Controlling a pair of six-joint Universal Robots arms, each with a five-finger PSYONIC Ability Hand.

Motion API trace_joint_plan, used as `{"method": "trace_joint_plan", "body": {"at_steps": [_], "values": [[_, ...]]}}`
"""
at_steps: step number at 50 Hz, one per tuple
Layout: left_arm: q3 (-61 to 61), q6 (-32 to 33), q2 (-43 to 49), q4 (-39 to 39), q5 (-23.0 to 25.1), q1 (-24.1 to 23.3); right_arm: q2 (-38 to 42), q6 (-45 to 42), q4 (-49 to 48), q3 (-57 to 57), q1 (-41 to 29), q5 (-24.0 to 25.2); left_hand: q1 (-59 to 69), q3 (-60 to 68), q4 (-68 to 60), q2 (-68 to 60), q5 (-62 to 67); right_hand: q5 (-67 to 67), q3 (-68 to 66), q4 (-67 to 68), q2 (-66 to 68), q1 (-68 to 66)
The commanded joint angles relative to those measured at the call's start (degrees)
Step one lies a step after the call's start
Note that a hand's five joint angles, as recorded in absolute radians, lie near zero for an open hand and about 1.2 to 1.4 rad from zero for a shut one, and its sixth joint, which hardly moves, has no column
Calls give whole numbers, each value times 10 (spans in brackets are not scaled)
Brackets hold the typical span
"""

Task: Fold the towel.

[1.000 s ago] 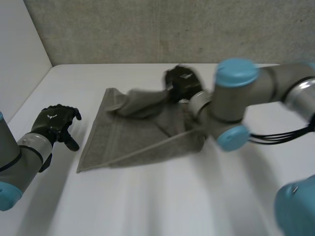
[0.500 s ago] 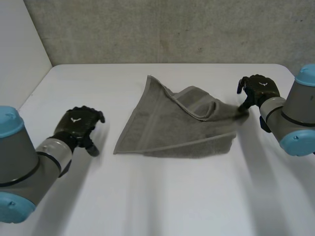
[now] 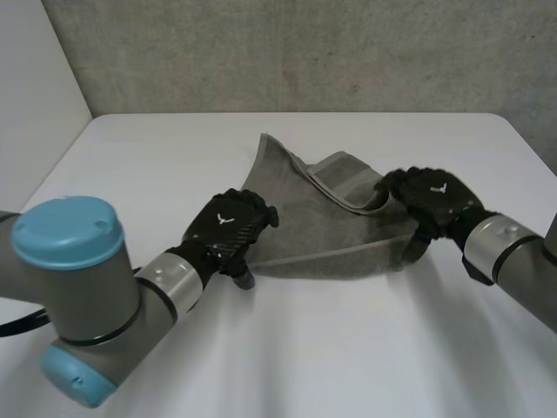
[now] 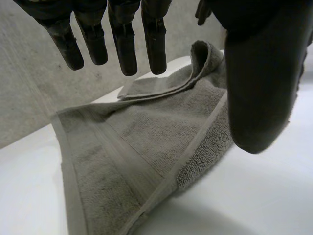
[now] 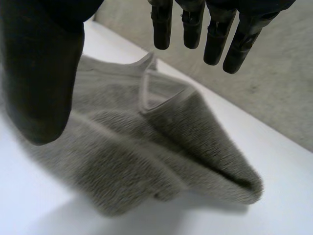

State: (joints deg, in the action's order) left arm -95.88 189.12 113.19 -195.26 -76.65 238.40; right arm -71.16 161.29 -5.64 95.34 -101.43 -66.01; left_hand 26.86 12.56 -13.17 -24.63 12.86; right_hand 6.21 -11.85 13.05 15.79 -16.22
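Note:
A grey towel (image 3: pixel 326 222) lies crumpled on the white table (image 3: pixel 287 348), partly folded over itself, with one corner pointing to the back. My left hand (image 3: pixel 228 228) hangs over its near left corner, fingers (image 4: pixel 124 44) straight and apart from the thumb, with nothing in them; the towel (image 4: pixel 142 147) spreads beneath the palm. My right hand (image 3: pixel 431 200) is at the towel's right end, open as well. Under its fingers (image 5: pixel 215 34) and thumb lies the bunched fold of the towel (image 5: pixel 166 152), not gripped.
A grey wall (image 3: pixel 305 52) stands behind the table and a white panel (image 3: pixel 35 87) at its left. Bare table surface stretches in front of the towel and to both sides.
The right hand has opened and let go of the towel's right end, which now lies on the table. The left hand has moved right to the towel's near left corner.

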Motion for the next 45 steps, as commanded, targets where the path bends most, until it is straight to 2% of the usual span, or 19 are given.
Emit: {"method": "trace_joint_plan", "body": {"at_steps": [1,8,10,12,25,27,29,30,31,32,33,35,36,38,40,45], "values": [[56,-1,64,4,-5,-15,36,-30,0,0,-2,6,-25,-26,32,3,15,33,19,-31,37,-33],[129,1,142,21,-23,-37,81,-47,0,-23,-2,4,-18,-26,32,-4,22,114,19,-31,118,-114],[140,2,153,22,-28,-40,99,-52,-1,-34,-3,6,-18,-26,32,-4,22,214,19,-31,218,-214],[152,2,166,22,-33,-41,105,-54,-1,-38,-3,6,-18,-26,32,-4,22,238,19,-31,242,-238],[184,5,223,23,-36,-49,134,-53,3,-67,-10,-2,9,-26,32,-31,48,272,19,-31,276,-272],[184,5,228,23,-38,-51,134,-52,5,-67,-10,0,72,-26,32,-94,112,310,19,-31,315,-310],[184,5,228,23,-38,-51,133,-51,14,-63,-10,2,119,-26,32,-141,159,459,19,-31,464,-459],[184,5,228,23,-38,-51,133,-51,14,-63,-10,2,120,-26,32,-142,159,460,19,-31,464,-460],[184,5,228,23,-38,-51,126,-51,23,-58,-10,4,204,-26,32,-227,244,560,19,-31,564,-560],[184,5,226,23,-38,-50,126,-51,23,-58,-10,4,282,-26,32,-304,322,561,19,-31,565,-561],[184,5,226,23,-38,-50,120,-51,34,-54,-10,6,283,-26,32,-305,323,637,19,-31,641,-637],[183,5,219,24,-39,-49,103,-52,51,-48,-8,16,391,-26,32,-414,431,638,19,-31,642,-638],[183,5,219,24,-39,-49,80,-53,68,-39,-5,32,392,-26,32,-414,432,638,19,-31,642,-638],[180,3,209,25,-48,-44,57,-52,83,-28,-3,50,509,-26,32,-532,549,638,19,-31,642,-638],[177,3,199,26,-54,-43,26,-52,104,-13,0,85,531,-26,32,-553,571,638,19,-31,642,-638],[159,2,171,27,-69,-32,-6,-51,125,5,3,116,531,-26,32,-554,571,638,19,-31,642,-638]]}}
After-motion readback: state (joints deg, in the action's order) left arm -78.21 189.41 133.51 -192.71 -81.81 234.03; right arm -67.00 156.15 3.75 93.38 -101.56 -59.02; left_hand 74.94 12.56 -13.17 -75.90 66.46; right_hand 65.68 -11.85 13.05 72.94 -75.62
